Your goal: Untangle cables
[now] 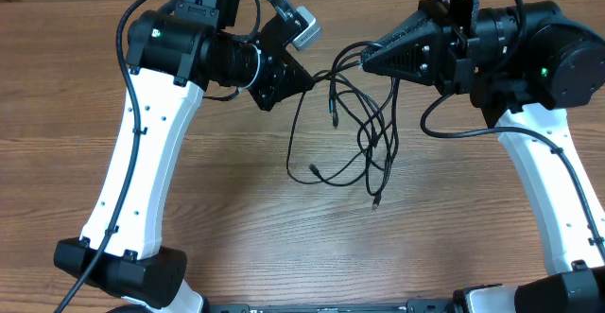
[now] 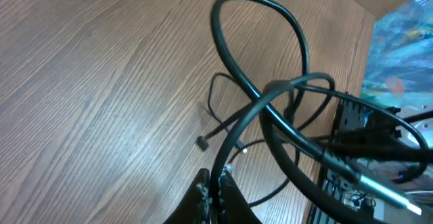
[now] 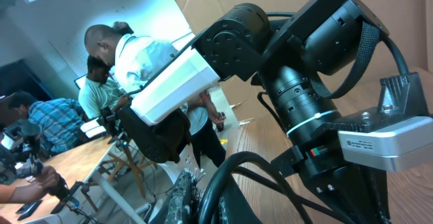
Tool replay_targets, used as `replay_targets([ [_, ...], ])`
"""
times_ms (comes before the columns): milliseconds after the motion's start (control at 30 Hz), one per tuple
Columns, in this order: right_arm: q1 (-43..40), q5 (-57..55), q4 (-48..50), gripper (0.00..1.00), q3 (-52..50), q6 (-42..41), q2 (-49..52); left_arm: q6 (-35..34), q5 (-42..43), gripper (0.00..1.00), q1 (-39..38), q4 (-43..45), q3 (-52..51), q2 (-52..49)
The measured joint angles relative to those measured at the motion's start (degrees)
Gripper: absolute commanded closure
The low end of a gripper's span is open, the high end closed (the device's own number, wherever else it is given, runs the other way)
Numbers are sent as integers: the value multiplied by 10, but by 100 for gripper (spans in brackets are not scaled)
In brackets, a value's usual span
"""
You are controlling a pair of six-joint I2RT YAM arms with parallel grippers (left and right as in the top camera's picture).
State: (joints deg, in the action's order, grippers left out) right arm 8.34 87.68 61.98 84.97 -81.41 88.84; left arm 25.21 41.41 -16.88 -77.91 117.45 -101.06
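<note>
Over the bench (image 1: 284,256) you are in the pulling-apart step: the left claw (image 1: 313,80) and right claw (image 1: 364,63) face each other close together, each seemingly pinched shut on a strand of the cables (image 1: 367,133), whose tangled loops hang between them and trail onto the wood. Your next move, I judge, calls for drawing the claws apart slowly, watching the crossings so the knot loosens rather than tightens and the loose plug end (image 1: 375,202) slips free.

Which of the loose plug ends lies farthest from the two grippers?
The lowest plug in the overhead view, at the bottom tip of the cables; the middle plug and upper plug lie higher up and further left.
</note>
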Motion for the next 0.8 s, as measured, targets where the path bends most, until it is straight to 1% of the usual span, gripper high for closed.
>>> replay_targets([
  [200,-26,0,0,96,0,0,0,-8,2,96,14,-3,0,0],
  [467,-121,0,-14,96,0,1,0,-32,13,96,103,-12,-1,8],
  [567,-134,0,-14,96,0,7,0,-39,16,96,136,-12,-2,35],
  [667,-150,0,-14,96,0,16,4,-39,17,96,172,-13,-2,83],
  [733,-169,0,-15,96,0,19,9,-39,17,96,190,-14,-2,107],
  [800,-192,0,-21,96,0,22,17,-39,18,96,225,-14,-2,144],
])
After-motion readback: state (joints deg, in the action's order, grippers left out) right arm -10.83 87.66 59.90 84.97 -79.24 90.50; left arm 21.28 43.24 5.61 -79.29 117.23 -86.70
